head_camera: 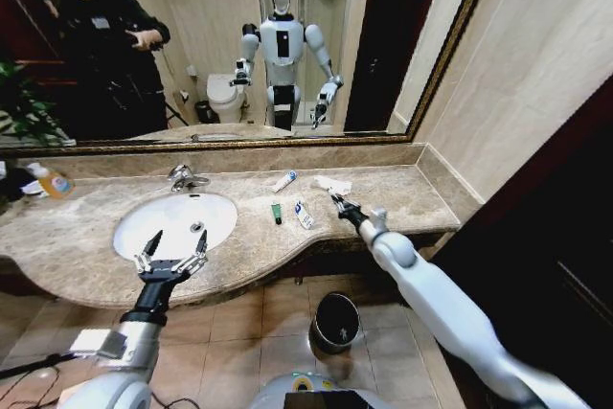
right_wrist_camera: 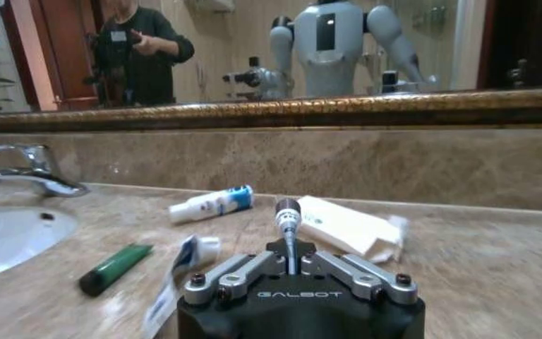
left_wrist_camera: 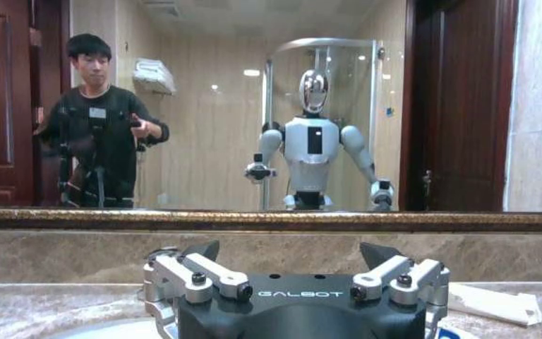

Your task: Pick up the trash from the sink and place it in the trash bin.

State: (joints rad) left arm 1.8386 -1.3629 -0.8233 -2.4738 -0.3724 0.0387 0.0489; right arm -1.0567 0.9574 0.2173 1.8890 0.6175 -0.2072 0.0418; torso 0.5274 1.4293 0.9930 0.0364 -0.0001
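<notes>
Right gripper closed on a thin item, white packet just beyond it, green tube to its left, left gripper open over sink near rim.

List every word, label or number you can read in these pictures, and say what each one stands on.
"GALBOT": on the black body of the left gripper.
"GALBOT": on the black body of the right gripper.
Blue print on the white tube: too blurred to read.
Print on the white packet: too small to read.
Orange label on the pale bottle: too small to read.

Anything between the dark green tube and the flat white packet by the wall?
Head view: one white tube with blue marks lies between the dark green tube and white packet, beside the right end effector.
</notes>
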